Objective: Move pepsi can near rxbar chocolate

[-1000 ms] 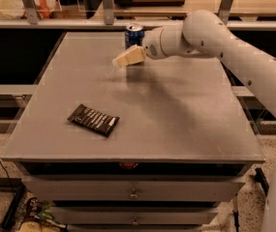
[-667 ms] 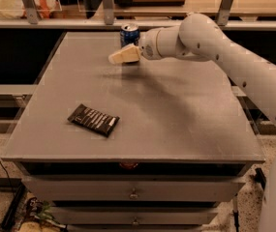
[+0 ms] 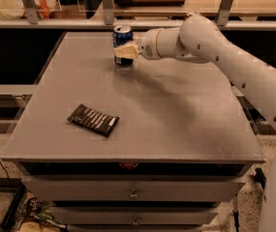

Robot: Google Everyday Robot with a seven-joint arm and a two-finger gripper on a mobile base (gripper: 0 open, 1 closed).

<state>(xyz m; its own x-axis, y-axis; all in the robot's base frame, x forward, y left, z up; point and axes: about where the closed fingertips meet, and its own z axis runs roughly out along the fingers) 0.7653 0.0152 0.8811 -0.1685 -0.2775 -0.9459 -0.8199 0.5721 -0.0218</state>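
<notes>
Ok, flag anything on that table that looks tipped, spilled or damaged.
Nothing stands out. The pepsi can stands upright near the far edge of the table, with the tool at its side. The rxbar chocolate lies flat toward the front left, skewed to the edges but intact. No spill shows.

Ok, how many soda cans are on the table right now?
1: the pepsi can stands at the table's far edge, with the gripper at its front. No second can shows, though the arm covers part of the tabletop.
</notes>
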